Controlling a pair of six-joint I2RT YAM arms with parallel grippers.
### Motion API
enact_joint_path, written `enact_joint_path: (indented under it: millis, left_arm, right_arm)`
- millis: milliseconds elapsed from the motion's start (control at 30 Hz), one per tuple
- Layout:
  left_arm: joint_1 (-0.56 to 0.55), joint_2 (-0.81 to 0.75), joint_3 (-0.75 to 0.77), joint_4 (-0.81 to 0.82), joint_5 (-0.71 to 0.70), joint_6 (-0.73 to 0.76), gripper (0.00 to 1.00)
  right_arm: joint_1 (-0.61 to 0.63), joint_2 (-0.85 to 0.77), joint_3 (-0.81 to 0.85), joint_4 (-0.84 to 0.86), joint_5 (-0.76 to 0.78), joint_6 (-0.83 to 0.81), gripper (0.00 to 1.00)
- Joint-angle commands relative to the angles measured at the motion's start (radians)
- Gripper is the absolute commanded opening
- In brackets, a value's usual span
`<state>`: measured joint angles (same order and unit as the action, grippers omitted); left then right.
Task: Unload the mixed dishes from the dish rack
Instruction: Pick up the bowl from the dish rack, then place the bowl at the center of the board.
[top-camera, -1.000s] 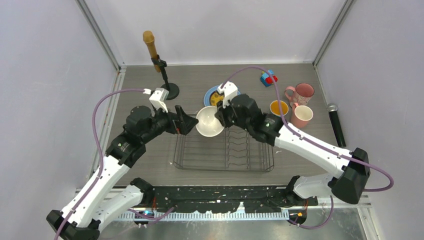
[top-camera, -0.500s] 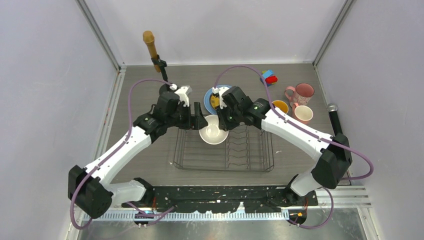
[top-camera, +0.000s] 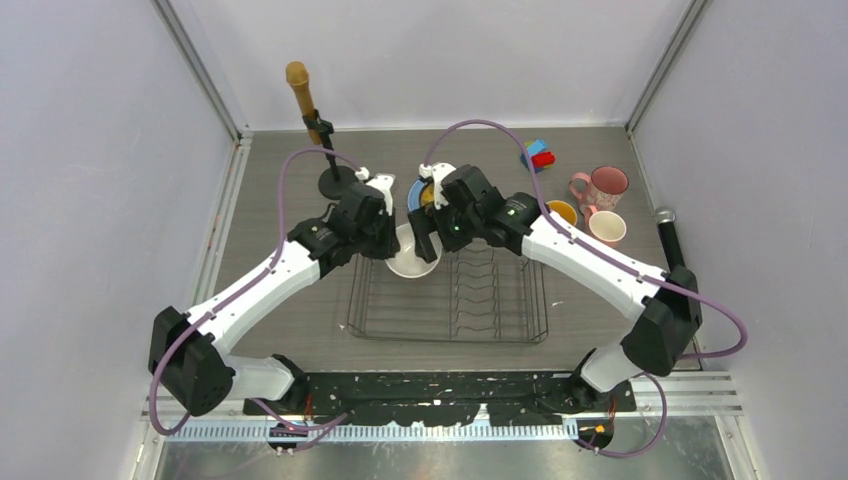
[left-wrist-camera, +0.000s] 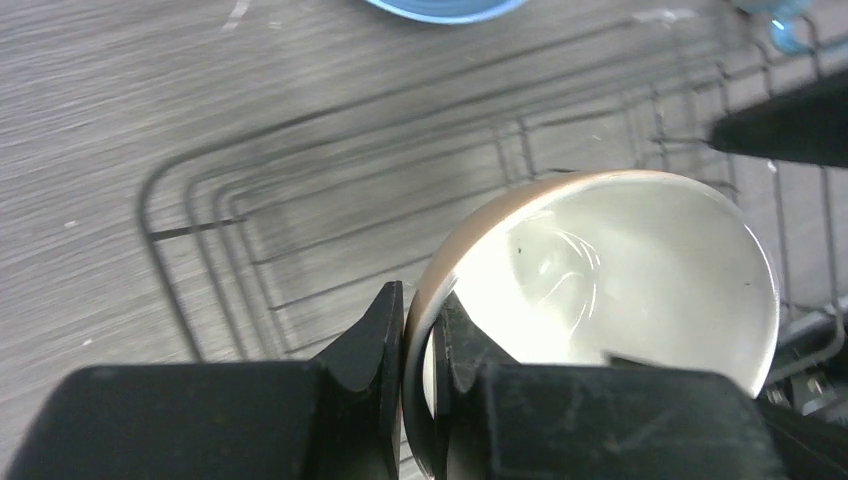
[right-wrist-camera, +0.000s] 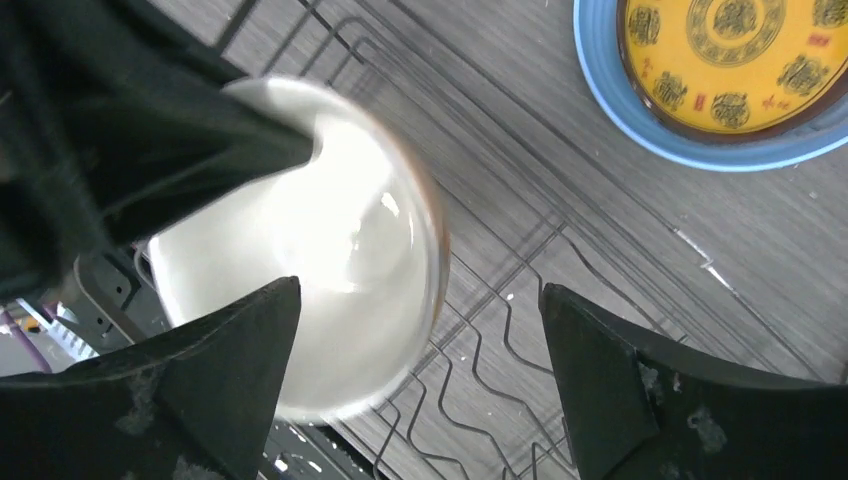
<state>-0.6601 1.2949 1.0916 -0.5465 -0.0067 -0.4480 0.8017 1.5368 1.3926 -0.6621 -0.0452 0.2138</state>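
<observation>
One beige bowl (left-wrist-camera: 600, 290) is pinched by its rim in the left pincer (left-wrist-camera: 418, 340), one finger on the brown outside and the other inside the pale hollow. The bowl is tipped on its side, its opening facing the right pincer (right-wrist-camera: 418, 290). That pincer's jaws stand wide apart and grip nothing; the bowl's rim lies in the gap, nearer one finger (right-wrist-camera: 230, 340) than the other.

Below both pincers is the far-left corner of the dish rack (top-camera: 500, 325), a dark wire basket. Its row of upright dividers runs away to the right pincer's side and holds no dish.

Just beyond the right pincer, on the table (top-camera: 270, 170), lies the light-blue plate (right-wrist-camera: 610, 110) with the yellow patterned plate (right-wrist-camera: 740, 50) resting in it. Well off to that pincer's right stand the orange-yellow cup (top-camera: 558, 214), the speckled pink mug (top-camera: 603, 186) and the plain pink mug (top-camera: 604, 230), close together. The toy block (top-camera: 537, 155) sits behind them. Behind the left pincer rises the microphone stand (top-camera: 335, 180).
</observation>
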Motion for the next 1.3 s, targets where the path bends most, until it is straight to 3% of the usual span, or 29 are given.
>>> enact_joint_path:
  millis: [0,200,300,367,567,800,1000,1267]
  left_arm:
    - [0.018,-0.063,0.032,0.034,-0.203,-0.048,0.00]
    - [0.057,-0.083,0.065,0.052,-0.299,-0.017,0.00]
    - [0.117,-0.066,0.087,0.053,-0.312,-0.022,0.00]
    - [0.169,-0.052,0.073,0.113,-0.321,-0.044,0.00]
    - [0.339,0.040,0.090,0.187,-0.358,-0.146,0.00]
    - [0.511,0.166,0.082,0.234,-0.287,-0.315,0.00]
    - [0.574,0.250,0.061,0.254,-0.244,-0.394,0.00]
    - [0.576,0.364,0.037,0.240,-0.201,-0.425,0.00]
  right_arm:
    - [0.004,-0.143,-0.031,0.144,0.030,-0.028,0.99]
    - [0.004,-0.349,-0.259,0.467,-0.037,-0.032,1.00]
    - [0.004,-0.451,-0.424,0.692,0.029,-0.007,1.00]
    - [0.004,-0.495,-0.483,0.737,0.111,0.000,1.00]
    - [-0.002,-0.494,-0.466,0.600,0.278,0.017,1.00]
    - [-0.010,-0.555,-0.546,0.612,0.333,0.055,1.00]
    - [-0.014,-0.596,-0.572,0.596,0.375,0.055,1.00]
    - [-0.019,-0.606,-0.581,0.575,0.388,0.055,1.00]
